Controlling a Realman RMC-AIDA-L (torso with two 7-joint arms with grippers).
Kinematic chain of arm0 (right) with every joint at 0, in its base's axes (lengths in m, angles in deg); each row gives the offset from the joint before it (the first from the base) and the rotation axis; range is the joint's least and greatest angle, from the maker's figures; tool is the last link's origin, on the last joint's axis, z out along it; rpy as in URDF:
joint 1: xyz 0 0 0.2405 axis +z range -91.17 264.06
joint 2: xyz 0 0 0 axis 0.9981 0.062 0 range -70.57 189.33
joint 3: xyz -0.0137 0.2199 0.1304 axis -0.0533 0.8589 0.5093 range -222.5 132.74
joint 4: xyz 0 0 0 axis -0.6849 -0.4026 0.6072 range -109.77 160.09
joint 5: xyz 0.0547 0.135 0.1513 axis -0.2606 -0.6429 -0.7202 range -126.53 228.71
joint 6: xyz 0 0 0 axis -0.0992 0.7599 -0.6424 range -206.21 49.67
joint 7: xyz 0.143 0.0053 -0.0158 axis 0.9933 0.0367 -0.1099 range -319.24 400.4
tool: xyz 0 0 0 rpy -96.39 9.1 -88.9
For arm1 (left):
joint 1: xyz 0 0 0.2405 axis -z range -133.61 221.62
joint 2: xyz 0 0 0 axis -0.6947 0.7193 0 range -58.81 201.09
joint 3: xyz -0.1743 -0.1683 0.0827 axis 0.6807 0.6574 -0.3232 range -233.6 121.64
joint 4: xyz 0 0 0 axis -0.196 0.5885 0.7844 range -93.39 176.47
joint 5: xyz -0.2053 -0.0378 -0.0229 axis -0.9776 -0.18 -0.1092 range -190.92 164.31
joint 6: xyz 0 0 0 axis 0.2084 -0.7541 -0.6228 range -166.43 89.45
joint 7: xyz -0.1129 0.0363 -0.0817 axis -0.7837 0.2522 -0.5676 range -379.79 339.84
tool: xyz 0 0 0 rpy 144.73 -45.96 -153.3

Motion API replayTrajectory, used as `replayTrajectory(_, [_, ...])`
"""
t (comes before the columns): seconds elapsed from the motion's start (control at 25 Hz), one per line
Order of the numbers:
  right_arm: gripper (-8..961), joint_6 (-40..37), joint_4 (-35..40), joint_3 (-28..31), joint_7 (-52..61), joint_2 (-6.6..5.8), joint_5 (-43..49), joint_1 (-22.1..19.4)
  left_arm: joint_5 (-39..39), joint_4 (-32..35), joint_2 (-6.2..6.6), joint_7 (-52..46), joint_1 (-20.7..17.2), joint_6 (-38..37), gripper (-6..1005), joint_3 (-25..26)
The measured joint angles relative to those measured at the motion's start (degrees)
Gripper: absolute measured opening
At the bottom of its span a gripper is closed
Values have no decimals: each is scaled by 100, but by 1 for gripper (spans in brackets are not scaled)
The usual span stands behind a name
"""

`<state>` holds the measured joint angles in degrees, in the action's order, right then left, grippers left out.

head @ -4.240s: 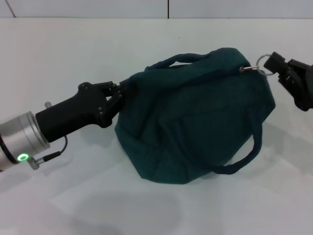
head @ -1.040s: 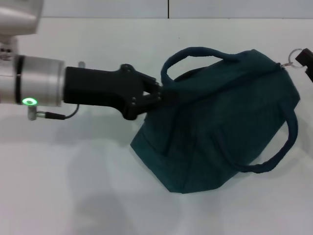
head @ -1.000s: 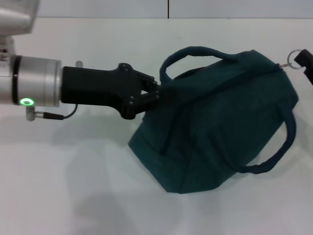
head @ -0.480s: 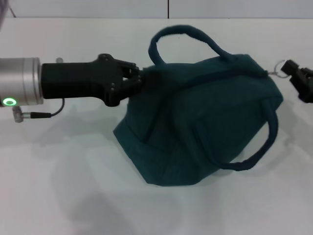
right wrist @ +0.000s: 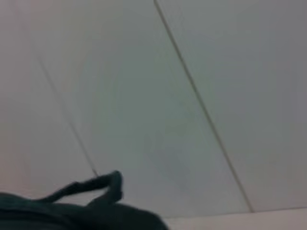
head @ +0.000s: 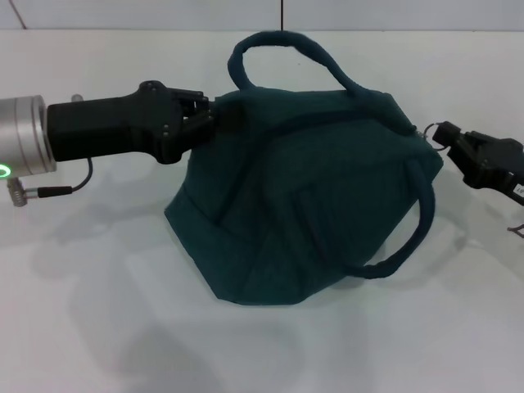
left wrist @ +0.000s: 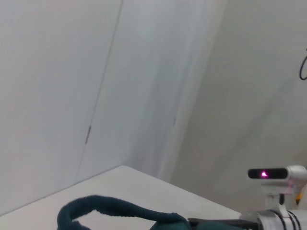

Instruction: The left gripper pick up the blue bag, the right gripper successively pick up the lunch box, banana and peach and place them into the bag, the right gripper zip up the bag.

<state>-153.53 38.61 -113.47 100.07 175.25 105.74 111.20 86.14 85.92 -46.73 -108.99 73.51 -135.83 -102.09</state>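
Fabric of the blue bag point(head: 303, 188) was pinched at its upper corner by the left tool point(head: 214, 123). At the bag's opposite end, the right tool point(head: 449, 139) gripped the zipper pull; the bag rested on the white surface point(head: 98, 327).

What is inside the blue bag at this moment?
It cannot be seen. The blue bag looks closed in the head view, so its fabric covers any contents. The left gripper grips one end, and the right gripper is at the zipper pull on the other.
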Motion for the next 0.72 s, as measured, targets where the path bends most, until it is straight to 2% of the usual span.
replayTrajectory(0.2, [14, -285, 0, -36, 0, 6, -13, -9, -12, -43, -25, -61, 42, 59, 76, 47])
replayTrajectory(0.44, [14, -445, -2, -45, -7, 5, 2, -7, -16, 43, -6, -444, 140, 307, 80, 343])
replayTrajectory(0.52, [14, -480, -2, -48, -37, 5, 3, -37, 0, 59, 21, -481, 181, 328, 237, 356])
replayTrajectory(0.56, [14, -485, -2, -49, -44, 5, 3, -42, 10, 220, 74, -605, 285, 355, 315, 366])
replayTrajectory(0.72, [14, -507, -1, -49, -66, 5, -5, -72, 23, 842, 18, -832, 373, 500, 391, 347])
